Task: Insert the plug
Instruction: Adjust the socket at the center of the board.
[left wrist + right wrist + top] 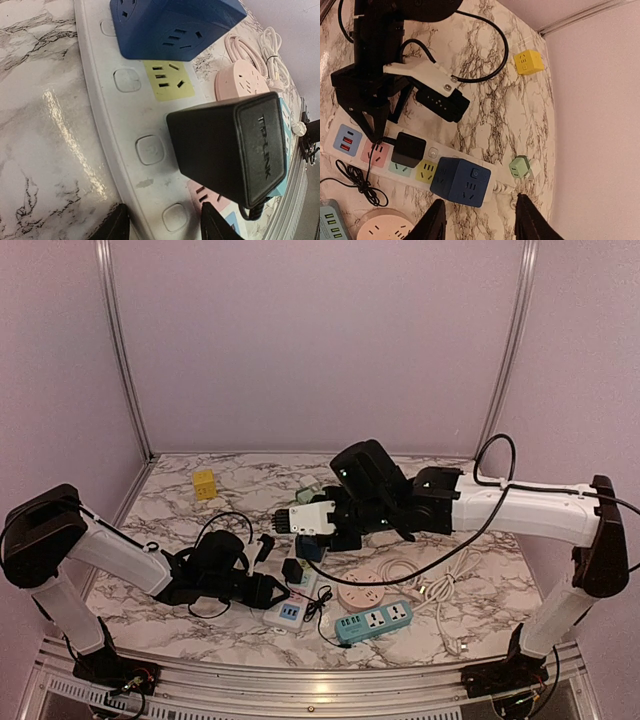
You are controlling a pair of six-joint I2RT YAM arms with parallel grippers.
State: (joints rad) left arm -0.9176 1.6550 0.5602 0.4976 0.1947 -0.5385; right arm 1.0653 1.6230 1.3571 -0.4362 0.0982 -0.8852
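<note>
Now, the black box-shaped plastic plug adapter (230, 150) sits upright in the long white plastic power strip (125, 125) on the marble-patterned desk (35, 130), next to the yellow socket (167, 80) and near the dark blue cube adapter (462, 182). Your right gripper (479, 222) hangs above the strip, its jaws partly apart with nothing between them. Your left gripper (165, 227) is low at the strip's end, jaws a little apart over it; I cannot tell if they really clamp it. To my judgement the plug looks seated, so check that its base lies flush. If a gap shows, press straight down on its top, never sideways, while the left side steadies the strip.
</note>
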